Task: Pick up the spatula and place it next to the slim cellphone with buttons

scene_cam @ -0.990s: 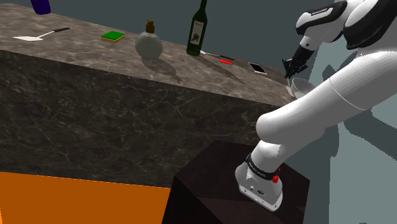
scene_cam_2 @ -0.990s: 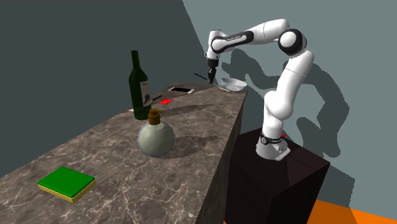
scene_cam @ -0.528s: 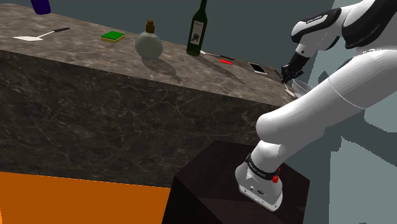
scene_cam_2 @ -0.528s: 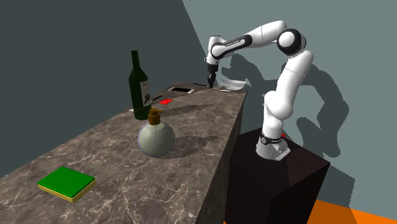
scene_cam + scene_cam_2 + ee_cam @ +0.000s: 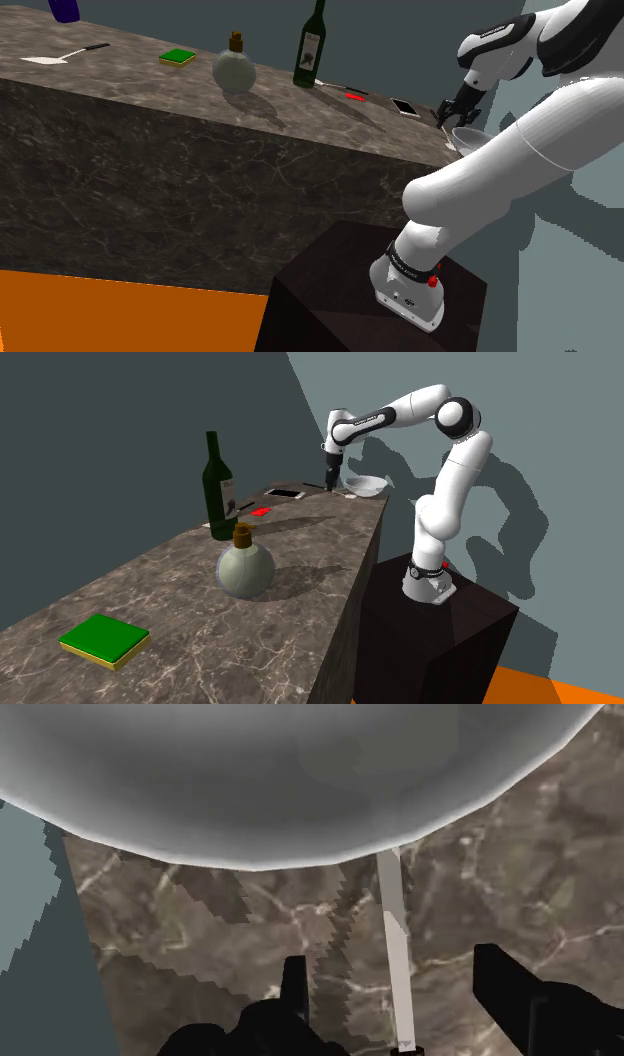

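Your end effector hangs low over the surface, its black fingers well apart and clasping nothing. Between them, touching neither, lies the spatula. It is a slim, flat, pale strip whose far end slips under the bowl, and its near end turns dark and is cut off at the frame's lower edge. The bowl is smooth, rounded and grey, cropped by the upper edge. The surface is dark brown stone with pale veins. In the shoulder view's upper right, the end effector stands just beside the bowl. To their left lie a dark-faced phone with a pale edge and then a slim dark-and-red phone, whose buttons you can't make out.
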Robot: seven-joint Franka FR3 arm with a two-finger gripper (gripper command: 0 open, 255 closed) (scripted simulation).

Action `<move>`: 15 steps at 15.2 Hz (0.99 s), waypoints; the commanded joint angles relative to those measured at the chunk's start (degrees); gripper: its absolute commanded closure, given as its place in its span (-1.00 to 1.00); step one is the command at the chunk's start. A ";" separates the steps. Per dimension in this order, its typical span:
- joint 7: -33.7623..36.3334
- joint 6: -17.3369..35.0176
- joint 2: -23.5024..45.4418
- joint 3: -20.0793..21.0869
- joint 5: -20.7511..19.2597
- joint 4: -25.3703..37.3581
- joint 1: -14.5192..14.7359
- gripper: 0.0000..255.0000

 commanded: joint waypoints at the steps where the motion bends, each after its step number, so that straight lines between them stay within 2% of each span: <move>1: 0.00 0.00 0.00 0.00 0.00 0.00 0.00 -1.00; 4: 0.00 0.00 0.00 0.00 0.00 0.00 0.00 -1.00; 8: 0.42 -7.40 -1.67 1.29 -0.30 5.88 0.01 -1.00; 15: 0.42 -7.40 -1.67 1.29 -0.30 5.88 0.01 -1.00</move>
